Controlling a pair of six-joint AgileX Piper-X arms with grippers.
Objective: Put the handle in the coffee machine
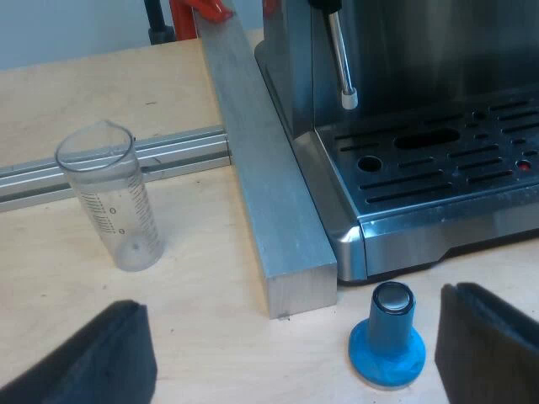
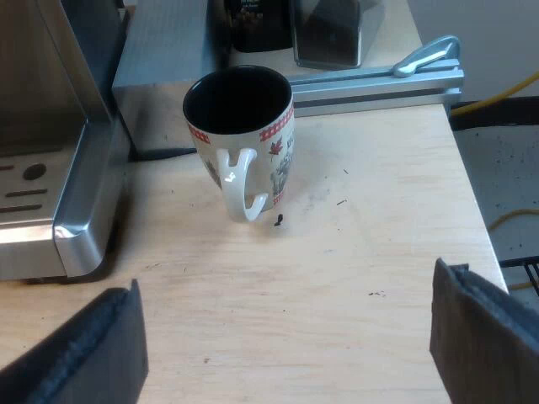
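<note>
My left gripper (image 1: 290, 358) has two black fingers (image 1: 84, 358), thick and blocky, with a matte, faintly grainy surface and softly rounded upper corners. My right gripper (image 2: 282, 345) is of the same make: its fingers (image 2: 484, 337) are black too, dull and slightly rough, like dense rubber, each a broad slab with a flat inner face, and one shows a thin raised lip along its upper edge
</note>
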